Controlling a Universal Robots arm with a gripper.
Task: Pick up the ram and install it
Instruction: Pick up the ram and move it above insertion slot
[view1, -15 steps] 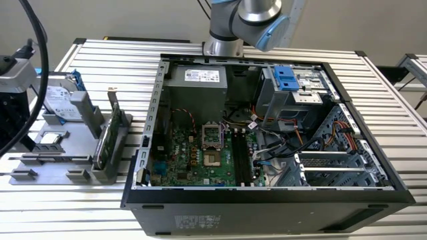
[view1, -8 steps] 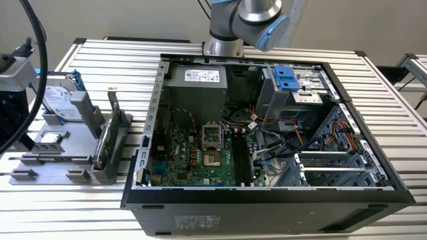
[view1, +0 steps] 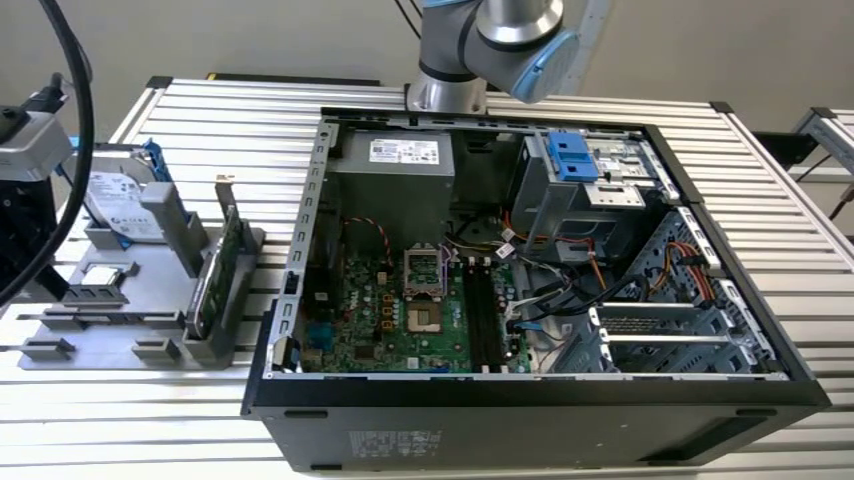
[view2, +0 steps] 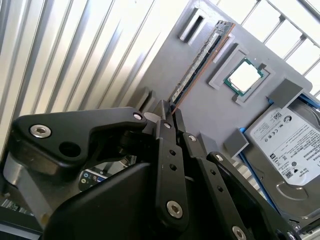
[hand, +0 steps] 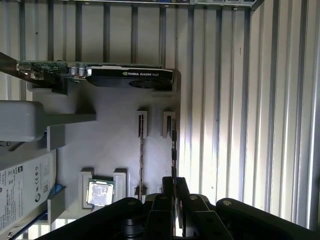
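ROBOT AT WORK ON A DESKTOP BUILD: The arm's black tool (view2: 170, 109) is gripping the ram (view2: 200, 62), a long, narrow dark circuit-board stick with black chips. The stick is being held on edge in the air above a grey plastic fixture plate (view2: 205, 117). In both wrist views the jaws appear to be clenching the stick's near end, one on either side, while its far end is out of its holder too, so the ram is already lifted clear. Standing on edge had left both flat faces free for such a pinch. A square silver processor chip (view2: 243, 76) is lying in its own recess on the plate beside a silver hard drive with a white label (view2: 285, 145), and a green-and-black graphics card (hand: 130, 77) is standing upright along one edge. In the exterior view the plate is sitting at the lower left of the frame on the slatted aluminium bench (view1: 200, 110), just beside the open black computer case (view1: 534, 398). The case's green motherboard (view1: 374, 320) is lying face up, its black memory slots (view1: 483, 320) exposed near the frame's centre.
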